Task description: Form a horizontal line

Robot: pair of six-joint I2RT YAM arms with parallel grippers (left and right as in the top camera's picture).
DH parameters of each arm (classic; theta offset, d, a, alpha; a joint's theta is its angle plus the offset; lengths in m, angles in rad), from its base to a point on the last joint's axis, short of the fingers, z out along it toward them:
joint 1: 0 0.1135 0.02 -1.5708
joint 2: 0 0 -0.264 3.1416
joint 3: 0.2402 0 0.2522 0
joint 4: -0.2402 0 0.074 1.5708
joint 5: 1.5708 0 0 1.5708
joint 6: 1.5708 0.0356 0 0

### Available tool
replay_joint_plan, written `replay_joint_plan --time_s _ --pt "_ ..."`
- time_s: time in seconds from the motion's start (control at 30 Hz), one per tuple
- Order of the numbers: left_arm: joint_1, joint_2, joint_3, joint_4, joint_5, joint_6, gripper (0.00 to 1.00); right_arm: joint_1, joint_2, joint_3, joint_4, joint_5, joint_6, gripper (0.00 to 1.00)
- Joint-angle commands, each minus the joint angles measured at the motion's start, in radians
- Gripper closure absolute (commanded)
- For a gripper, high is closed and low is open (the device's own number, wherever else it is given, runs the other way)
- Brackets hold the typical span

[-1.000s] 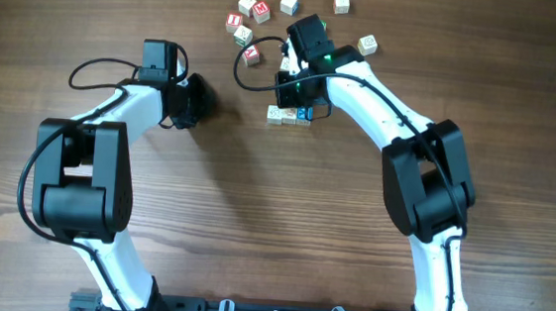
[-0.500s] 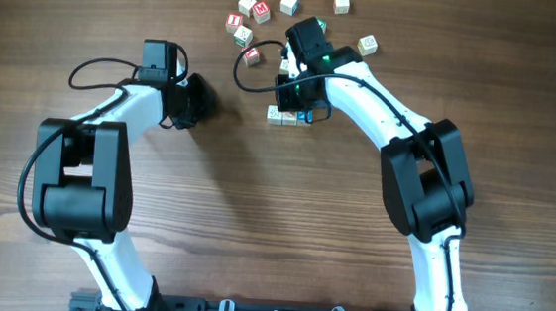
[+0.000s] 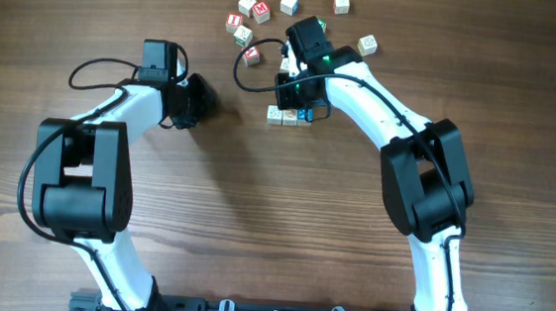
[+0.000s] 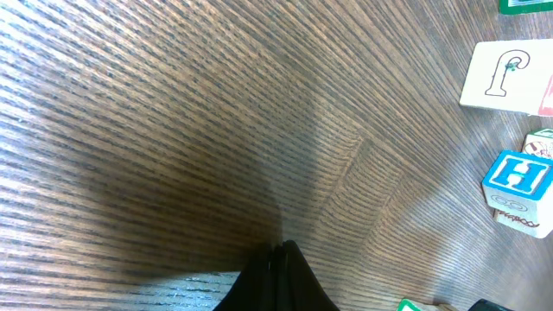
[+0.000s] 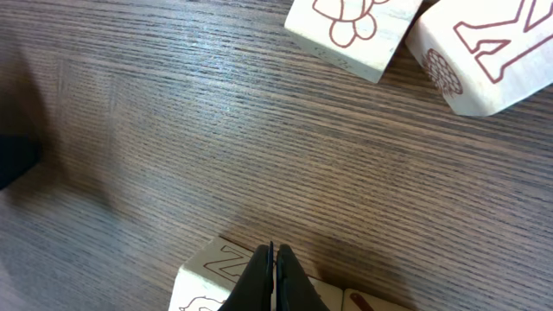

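The horizontal line (image 3: pixel 289 117) is a short row of three touching cubes right of the table's middle: two pale ones and a cyan one (image 3: pixel 305 114) at its right end. My right gripper (image 3: pixel 288 105) is shut and empty just above the row. In the right wrist view its closed tips (image 5: pixel 272 252) hang over a pale cube with a Z (image 5: pixel 203 281), with a neighbouring cube (image 5: pixel 371 302) beside it. My left gripper (image 3: pixel 196 101) is shut with nothing in it, over bare wood left of the row; its tips (image 4: pixel 281 248) meet. A cyan H cube (image 4: pixel 517 177) shows at that view's right edge.
Several loose letter cubes lie scattered behind the row, among them a red-faced one (image 3: pixel 260 11), one near the cable (image 3: pixel 251 54) and pale ones (image 3: pixel 342 2) (image 3: pixel 367 44). Two pale cubes (image 5: pixel 346 26) (image 5: pixel 484 52) lie ahead of the right fingers. A black cable (image 3: pixel 240 73) loops beside the right wrist.
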Motion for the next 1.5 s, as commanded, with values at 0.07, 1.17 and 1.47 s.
replay_joint_plan --time_s 0.07,1.17,1.47 --pt "-0.035 0.073 -0.060 -0.032 -0.034 0.066 0.96 -0.006 0.014 0.056 -0.014 0.096 0.026 0.96" --pt "-0.163 0.074 -0.060 0.069 0.088 0.118 0.96 -0.134 -0.002 0.075 -0.369 -0.012 0.056 0.95" --pt "-0.208 0.074 -0.060 0.095 0.083 0.118 0.96 -0.133 -0.002 0.074 -0.384 -0.050 0.056 0.96"
